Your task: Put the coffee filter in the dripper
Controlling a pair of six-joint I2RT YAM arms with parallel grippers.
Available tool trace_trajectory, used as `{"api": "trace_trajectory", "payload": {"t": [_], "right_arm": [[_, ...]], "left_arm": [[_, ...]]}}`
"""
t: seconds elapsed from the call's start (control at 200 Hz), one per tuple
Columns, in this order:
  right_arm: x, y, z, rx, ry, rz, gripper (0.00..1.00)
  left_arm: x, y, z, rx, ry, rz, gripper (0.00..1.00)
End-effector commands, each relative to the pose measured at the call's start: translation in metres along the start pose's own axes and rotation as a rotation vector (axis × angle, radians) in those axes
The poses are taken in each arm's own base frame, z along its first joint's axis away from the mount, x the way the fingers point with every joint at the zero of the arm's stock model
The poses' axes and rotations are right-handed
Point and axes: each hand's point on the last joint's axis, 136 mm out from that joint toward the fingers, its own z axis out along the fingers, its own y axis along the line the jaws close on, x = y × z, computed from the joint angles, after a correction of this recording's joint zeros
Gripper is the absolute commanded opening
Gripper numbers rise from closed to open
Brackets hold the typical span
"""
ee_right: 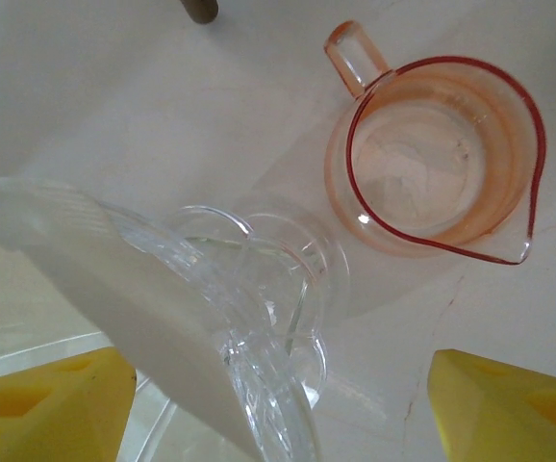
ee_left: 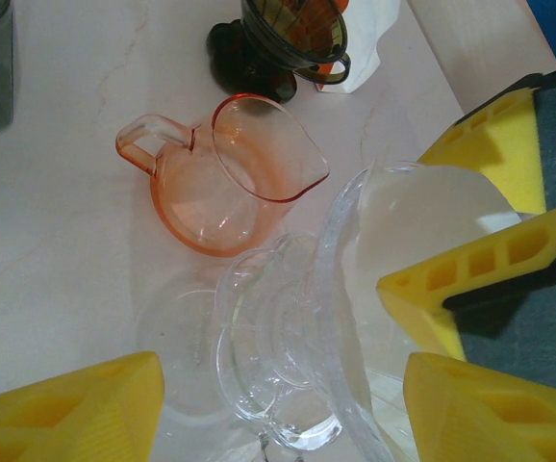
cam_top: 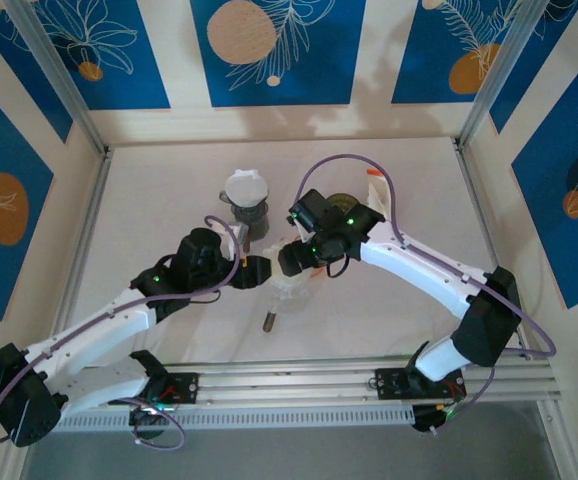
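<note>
Currently coffee filter in upright dripper, between wide-open right end effector; left end effector partly open.

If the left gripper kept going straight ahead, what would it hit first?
Most likely the clear glass dripper, just ahead of it; the pink pitcher sits beyond. Depth is hard to judge.

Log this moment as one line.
white filter: inside upright clear dripper | left gripper: at dripper, grip unclear | right gripper: at dripper rim, grip unclear | pink pitcher: upright beside
</note>
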Motion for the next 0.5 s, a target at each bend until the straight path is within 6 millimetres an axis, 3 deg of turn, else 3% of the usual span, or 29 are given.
{"api": "trace_trajectory", "payload": {"t": [0.0, 0.495], "right_arm": [[0.0, 0.005, -0.002, -0.018, 0.028, -0.023, 0.8], [0.009, -0.005, 0.024, 0.032, 0.09, -0.036, 0.77]], "left_arm": [[-0.002, 0.002, 0.0, 0.003, -0.01, 0.005, 0.67], [-0.004, 0.0, -0.002, 0.012, -0.017, 0.002, 0.67]]}}
